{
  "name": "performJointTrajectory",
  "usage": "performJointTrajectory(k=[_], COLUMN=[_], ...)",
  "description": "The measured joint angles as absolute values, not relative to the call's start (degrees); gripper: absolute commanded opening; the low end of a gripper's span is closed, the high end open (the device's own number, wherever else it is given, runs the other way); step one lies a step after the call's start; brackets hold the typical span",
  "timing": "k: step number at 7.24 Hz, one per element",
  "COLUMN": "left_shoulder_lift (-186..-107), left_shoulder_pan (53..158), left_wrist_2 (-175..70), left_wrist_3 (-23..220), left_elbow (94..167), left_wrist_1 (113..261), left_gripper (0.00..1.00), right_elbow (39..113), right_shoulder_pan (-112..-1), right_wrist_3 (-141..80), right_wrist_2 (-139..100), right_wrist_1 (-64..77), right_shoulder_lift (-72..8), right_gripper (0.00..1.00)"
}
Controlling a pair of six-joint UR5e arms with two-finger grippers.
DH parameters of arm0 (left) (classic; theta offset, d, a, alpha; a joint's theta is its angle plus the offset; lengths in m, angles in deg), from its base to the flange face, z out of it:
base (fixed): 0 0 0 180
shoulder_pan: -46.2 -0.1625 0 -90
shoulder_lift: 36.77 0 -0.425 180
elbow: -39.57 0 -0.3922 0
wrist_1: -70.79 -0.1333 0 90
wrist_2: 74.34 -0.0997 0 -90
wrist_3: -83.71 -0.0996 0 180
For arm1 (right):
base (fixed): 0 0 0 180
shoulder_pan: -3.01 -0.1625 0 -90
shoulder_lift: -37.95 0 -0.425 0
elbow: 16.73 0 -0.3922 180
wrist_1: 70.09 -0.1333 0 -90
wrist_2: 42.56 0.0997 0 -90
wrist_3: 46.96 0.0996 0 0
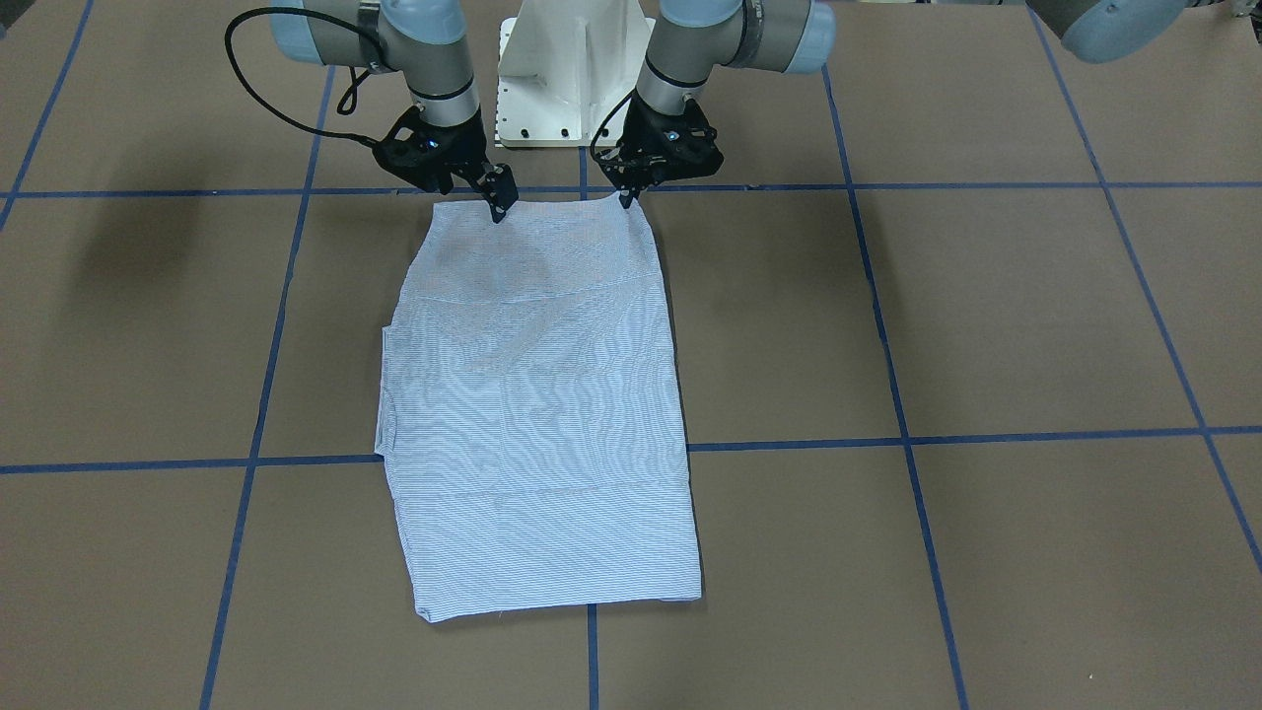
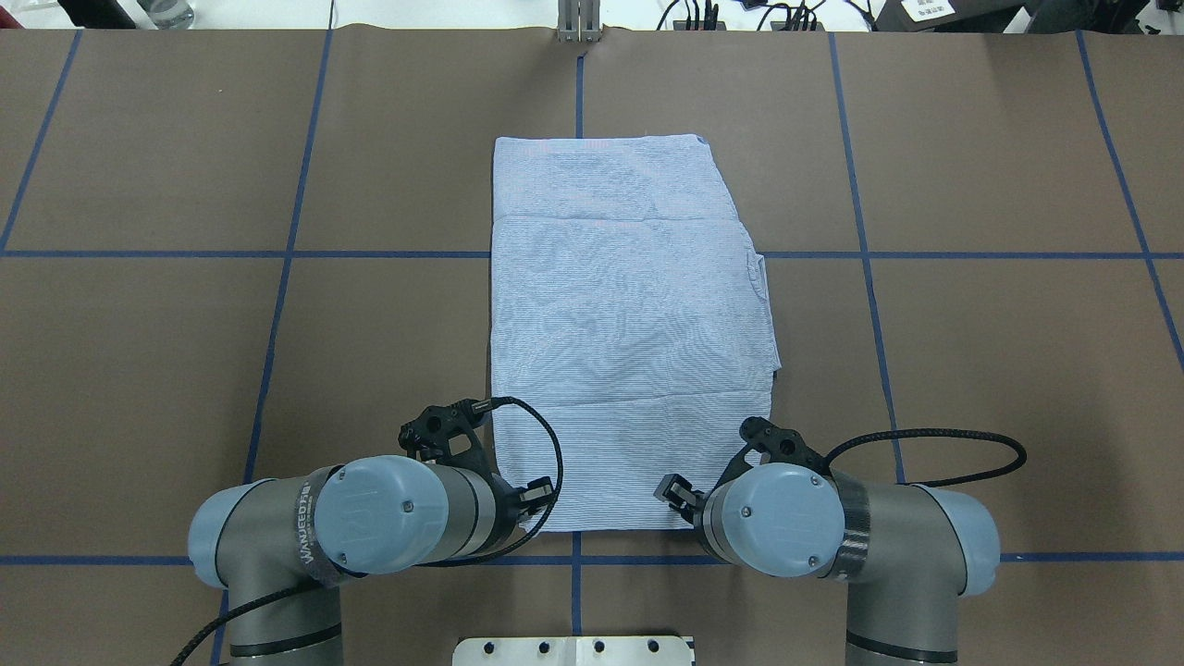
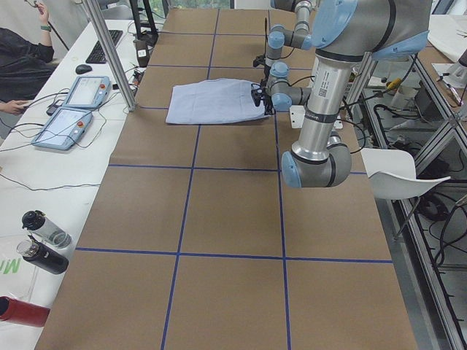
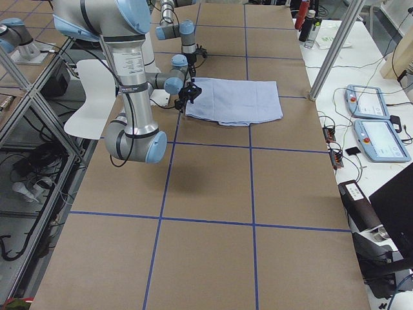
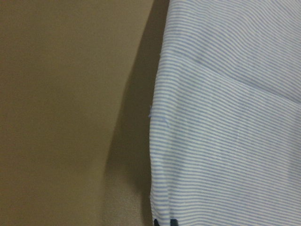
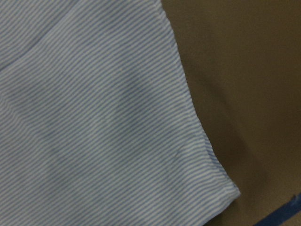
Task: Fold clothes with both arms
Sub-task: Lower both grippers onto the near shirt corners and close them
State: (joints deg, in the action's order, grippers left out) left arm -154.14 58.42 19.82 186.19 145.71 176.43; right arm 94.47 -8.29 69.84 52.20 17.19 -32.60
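The light blue-and-white striped shirt (image 1: pixel 537 394) lies folded into one long rectangle on the brown table, also seen from overhead (image 2: pixel 629 324). Collar, buttons and label are hidden. My left gripper (image 1: pixel 627 200) is shut on the near corner on the robot's left, and its tips (image 5: pixel 164 222) just show against the cloth (image 5: pixel 225 141). My right gripper (image 1: pixel 498 207) is open at the near edge toward the other corner. The right wrist view shows that corner (image 6: pixel 94 117) but no fingers. Wide shadows beside both edges suggest the near edge is slightly raised.
The white pedestal base (image 1: pixel 567 79) stands just behind the grippers. Blue tape lines (image 1: pixel 789 444) grid the table. Off the table's far side are two teach pendants (image 3: pixel 73 109), bottles (image 3: pixel 44 240) and a seated operator (image 3: pixel 22 58).
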Motion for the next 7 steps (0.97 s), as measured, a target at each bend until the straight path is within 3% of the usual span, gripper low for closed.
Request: performJointTrajectory(k=[3, 7], left_shoulder_lift=[-154.0, -154.1], left_shoulder_pan=[58.4, 58.5], left_wrist_2=[19.8, 19.7], left_wrist_3=[186.2, 186.2], left_elbow=[145.7, 145.9], left_wrist_1=[176.4, 176.4], left_gripper=[0.0, 0.0], right_elbow=[94.5, 94.4], right_shoulder_pan=[-8.2, -8.7], right_wrist_3=[69.8, 69.4], right_wrist_2=[52.2, 52.2], right_wrist_1=[17.9, 18.0], right_shoulder_lift=[-32.2, -32.2], right_gripper=[0.87, 0.88])
